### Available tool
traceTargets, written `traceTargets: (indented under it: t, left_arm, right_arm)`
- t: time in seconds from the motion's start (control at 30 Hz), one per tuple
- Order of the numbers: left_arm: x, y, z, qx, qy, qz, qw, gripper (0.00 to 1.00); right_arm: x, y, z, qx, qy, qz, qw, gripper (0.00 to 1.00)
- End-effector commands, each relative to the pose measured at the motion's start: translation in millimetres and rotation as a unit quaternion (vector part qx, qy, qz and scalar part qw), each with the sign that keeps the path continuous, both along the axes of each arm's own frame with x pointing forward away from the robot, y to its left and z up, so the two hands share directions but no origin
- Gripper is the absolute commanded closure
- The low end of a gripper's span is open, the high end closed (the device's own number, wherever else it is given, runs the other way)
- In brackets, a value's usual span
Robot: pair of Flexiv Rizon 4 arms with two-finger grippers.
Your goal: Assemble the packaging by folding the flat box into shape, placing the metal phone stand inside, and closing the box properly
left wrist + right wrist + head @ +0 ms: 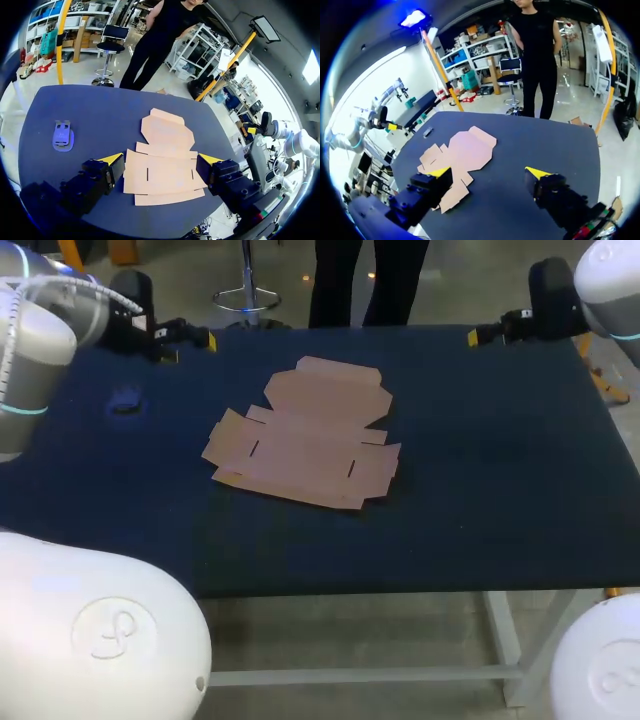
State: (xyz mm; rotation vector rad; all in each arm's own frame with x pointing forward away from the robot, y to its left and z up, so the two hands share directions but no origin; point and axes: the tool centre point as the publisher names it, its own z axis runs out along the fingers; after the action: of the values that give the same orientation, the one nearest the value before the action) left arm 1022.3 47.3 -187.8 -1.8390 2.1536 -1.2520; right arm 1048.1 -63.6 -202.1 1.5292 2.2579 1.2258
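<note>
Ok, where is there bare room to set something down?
Widest bare patch: the table between the flat box and its right edge. The strip along the near edge is free too. Left is tighter: the phone stand lies there. Both far corners are free.

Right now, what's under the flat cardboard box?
The flat box lies on the blue table. Anything beneath the cardboard is covered; the phone stand lies apart, uncovered.

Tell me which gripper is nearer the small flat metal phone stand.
Left. The left gripper hovers to the right of the metal phone stand; the right gripper is across the table, past the flat brown cardboard box.
</note>
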Motion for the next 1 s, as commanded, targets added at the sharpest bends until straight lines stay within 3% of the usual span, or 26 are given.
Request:
traceTargets:
  t: [0.03, 0.3, 0.33, 1.0]
  left_arm:
    - [-6.0, 1, 6.3, 0.050, 0.137, -0.069, 0.987, 0.00]
    - [-15.3, 0, 13.2, 0.048, 0.177, -0.101, 0.978, 0.00]
    - [-16.1, 0, 13.6, 0.059, 0.177, -0.103, 0.977, 0.00]
    - [-16.1, 0, 13.6, 0.059, 0.177, -0.103, 0.977, 0.00]
  right_arm:
    - [-2.1, -7, 6, -0.020, 0.065, 0.021, 0.997, 0.00]
    - [-7.4, -16, 8, -0.002, 0.115, 0.015, 0.993, 0.00]
    - [-7.9, -16, 8, -0.001, 0.116, 0.016, 0.993, 0.00]
    - [-7.9, -16, 8, -0.001, 0.116, 0.016, 0.993, 0.00]
